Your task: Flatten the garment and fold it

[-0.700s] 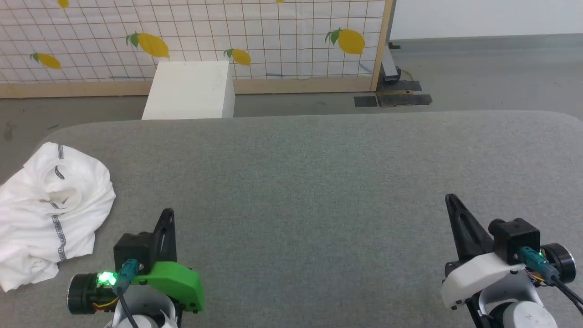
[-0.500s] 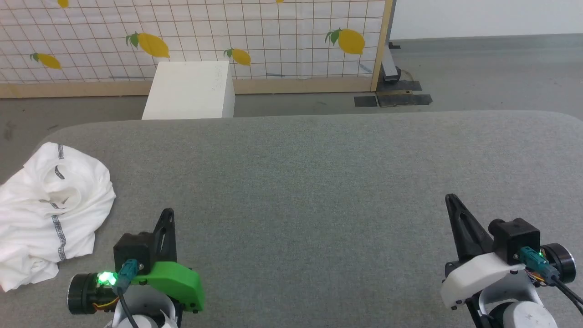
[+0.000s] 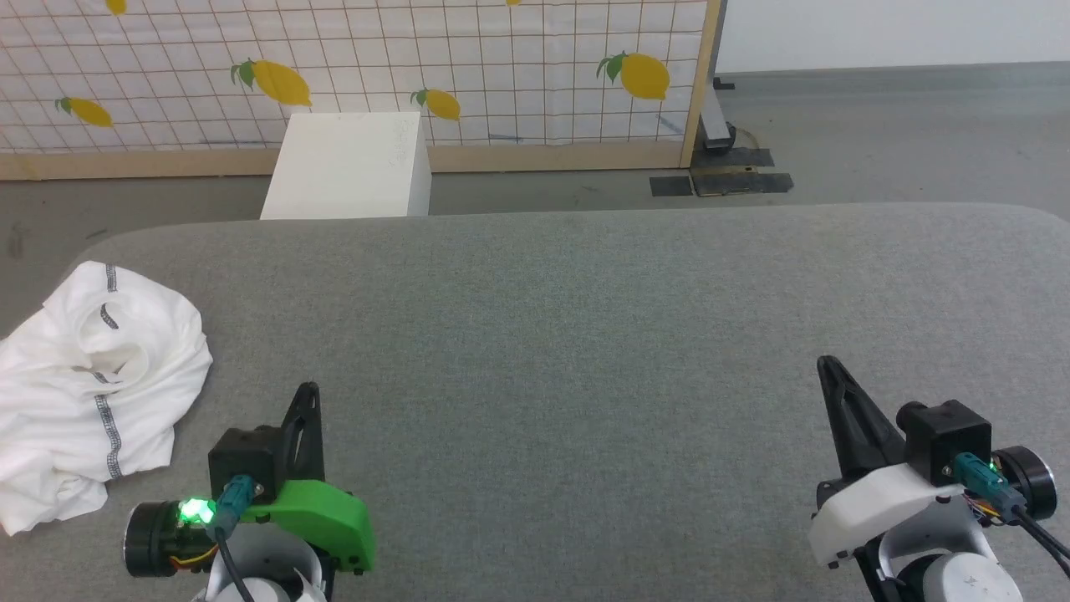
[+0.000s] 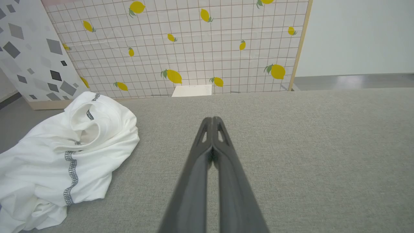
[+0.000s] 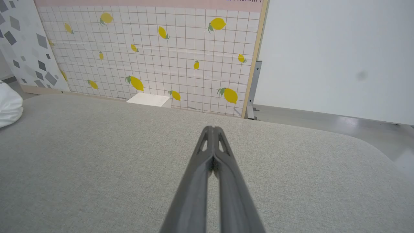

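Observation:
The garment (image 3: 92, 385), a white shirt with dark zigzag stitching, lies crumpled in a heap at the left edge of the grey table (image 3: 568, 334). In the left wrist view the garment (image 4: 64, 152) sits left of my fingers, apart from them. My left gripper (image 3: 308, 391) rests at the lower left, shut and empty, a short way right of the heap. My right gripper (image 3: 827, 364) rests at the lower right, shut with nothing in it, far from the shirt. A white edge of the garment (image 5: 9, 106) shows at the left of the right wrist view.
A rigid white box (image 3: 347, 165) stands on the floor beyond the table's far edge. Behind it runs a lemon-print grid panel (image 3: 468, 67) in a wooden frame. A wide stretch of grey table lies between the two grippers.

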You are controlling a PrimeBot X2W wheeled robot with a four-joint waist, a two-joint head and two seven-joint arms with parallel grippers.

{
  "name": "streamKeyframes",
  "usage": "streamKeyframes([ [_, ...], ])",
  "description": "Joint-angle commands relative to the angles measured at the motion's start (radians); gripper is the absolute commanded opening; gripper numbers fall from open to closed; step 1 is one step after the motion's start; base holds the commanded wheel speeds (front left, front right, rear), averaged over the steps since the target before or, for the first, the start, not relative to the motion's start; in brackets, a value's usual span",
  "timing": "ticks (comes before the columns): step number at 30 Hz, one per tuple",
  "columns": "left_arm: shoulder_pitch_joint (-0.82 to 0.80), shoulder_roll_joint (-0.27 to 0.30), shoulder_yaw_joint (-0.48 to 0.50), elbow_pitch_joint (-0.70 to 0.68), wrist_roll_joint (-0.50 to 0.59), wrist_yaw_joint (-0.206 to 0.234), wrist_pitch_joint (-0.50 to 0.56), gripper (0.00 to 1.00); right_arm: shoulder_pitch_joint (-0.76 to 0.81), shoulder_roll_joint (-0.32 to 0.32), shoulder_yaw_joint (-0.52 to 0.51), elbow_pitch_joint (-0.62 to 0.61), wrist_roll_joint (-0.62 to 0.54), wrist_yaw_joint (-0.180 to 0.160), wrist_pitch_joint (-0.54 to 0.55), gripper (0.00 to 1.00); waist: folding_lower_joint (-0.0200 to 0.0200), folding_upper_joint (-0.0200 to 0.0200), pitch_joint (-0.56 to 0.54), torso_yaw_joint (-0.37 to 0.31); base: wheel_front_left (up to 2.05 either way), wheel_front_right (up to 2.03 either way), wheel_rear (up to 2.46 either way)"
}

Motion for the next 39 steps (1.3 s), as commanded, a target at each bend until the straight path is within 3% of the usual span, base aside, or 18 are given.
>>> streamKeyframes([
  [1,0.003,-0.005,0.003,-0.003,0.013,-0.001,0.001,0.00,0.014,0.000,0.002,-0.005,-0.006,-0.002,0.000,0.00,0.0000,0.0000,0.000,0.000,0.00,0.00,0.00],
  [8,0.003,-0.005,0.003,-0.003,0.013,-0.001,0.001,0.00,0.014,0.000,0.002,-0.005,-0.006,-0.002,0.000,0.00,0.0000,0.0000,0.000,0.000,0.00,0.00,0.00],
  [9,0.003,-0.005,0.003,-0.003,0.013,-0.001,0.001,1.00,0.014,0.000,0.002,-0.005,-0.006,-0.002,0.000,1.00,0.0000,0.0000,0.000,0.000,0.00,0.00,0.00],
  [28,0.005,0.001,-0.019,0.022,-0.029,0.017,-0.032,1.00,0.012,0.000,-0.003,0.033,0.038,0.000,-0.032,1.00,0.0000,0.0000,0.001,0.005,0.00,0.00,0.00],
  [39,0.015,0.001,-0.024,0.033,-0.043,0.029,-0.055,1.00,0.022,0.000,-0.001,0.048,0.051,0.000,-0.055,1.00,0.0000,0.0000,-0.003,0.041,0.00,0.00,0.00],
])
